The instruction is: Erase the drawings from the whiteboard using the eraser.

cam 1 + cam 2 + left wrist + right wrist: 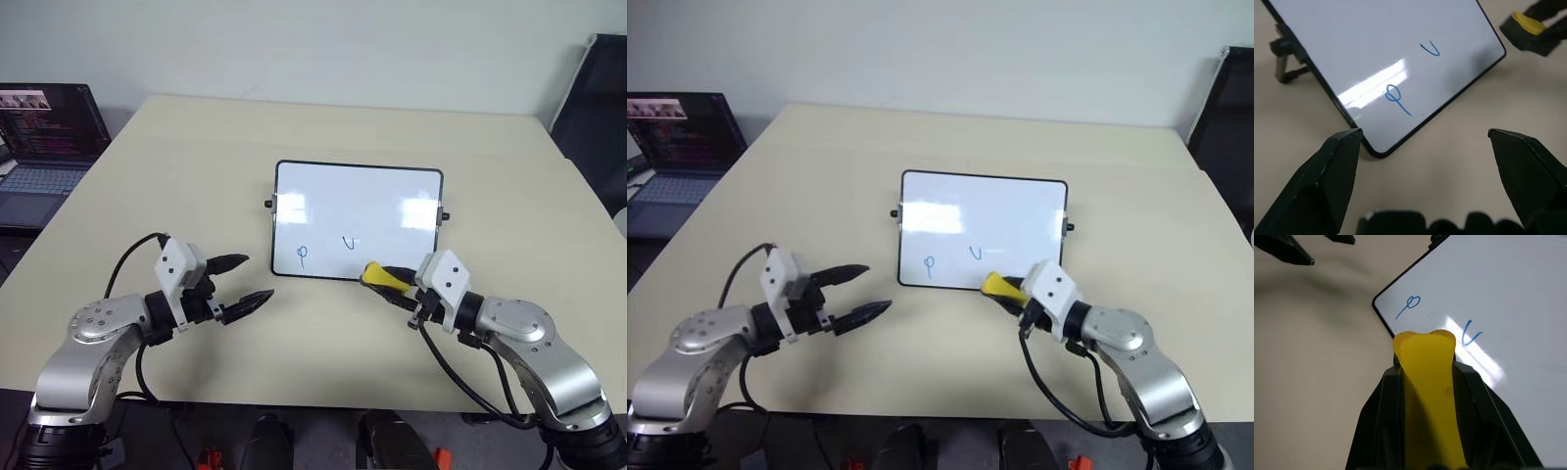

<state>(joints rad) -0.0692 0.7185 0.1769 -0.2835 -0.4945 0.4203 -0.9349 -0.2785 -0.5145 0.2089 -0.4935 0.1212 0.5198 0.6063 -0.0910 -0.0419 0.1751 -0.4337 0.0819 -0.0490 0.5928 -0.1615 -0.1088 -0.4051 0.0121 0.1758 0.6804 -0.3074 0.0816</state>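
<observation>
The whiteboard lies in the middle of the table, black-framed. Two blue drawings sit near its front edge: a loop and a V shape. My right gripper is shut on the yellow eraser, whose tip is at the board's front edge, just right of the V. Left of the board's front left corner, my left gripper hangs open over the table with nothing between its fingers. In the left wrist view the loop and the eraser both show.
A dark laptop with a lit screen stands beyond the table's far left edge. A black chair is at the far right. The beige table stretches bare around the board.
</observation>
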